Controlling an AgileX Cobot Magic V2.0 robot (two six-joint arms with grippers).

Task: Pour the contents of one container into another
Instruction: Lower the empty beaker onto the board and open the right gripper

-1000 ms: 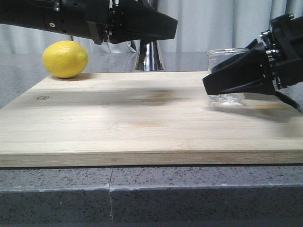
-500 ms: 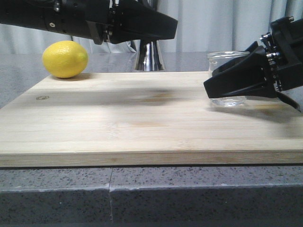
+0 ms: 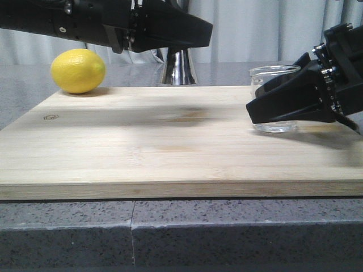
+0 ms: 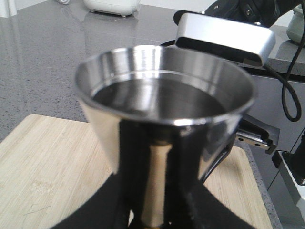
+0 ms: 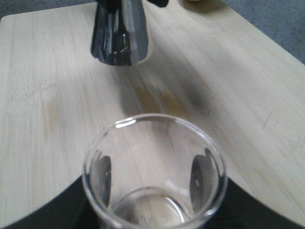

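Observation:
The steel jigger (image 4: pixel 162 95) fills the left wrist view, and my left gripper (image 4: pixel 152 212) is shut on its waist, where a gold band shows. In the front view my left gripper (image 3: pixel 190 31) holds it over the board's back edge, and the lower cone and part of the upper cone of the jigger (image 3: pixel 178 68) show. The clear glass beaker (image 3: pixel 275 73) stands at the board's right side with my right gripper (image 3: pixel 258 106) shut around it. Through the beaker (image 5: pixel 151 157) both black fingers (image 5: pixel 102 174) press on its wall. I cannot tell whether it holds liquid.
A yellow lemon (image 3: pixel 78 71) lies at the back left of the bamboo cutting board (image 3: pixel 170 153). The board rests on a grey speckled counter (image 3: pixel 170 232). A silver device (image 4: pixel 224 33) and cables are behind the jigger in the left wrist view.
My right gripper and the beaker have sunk slightly and shifted a little to the right. The left arm and the jigger have stayed still.

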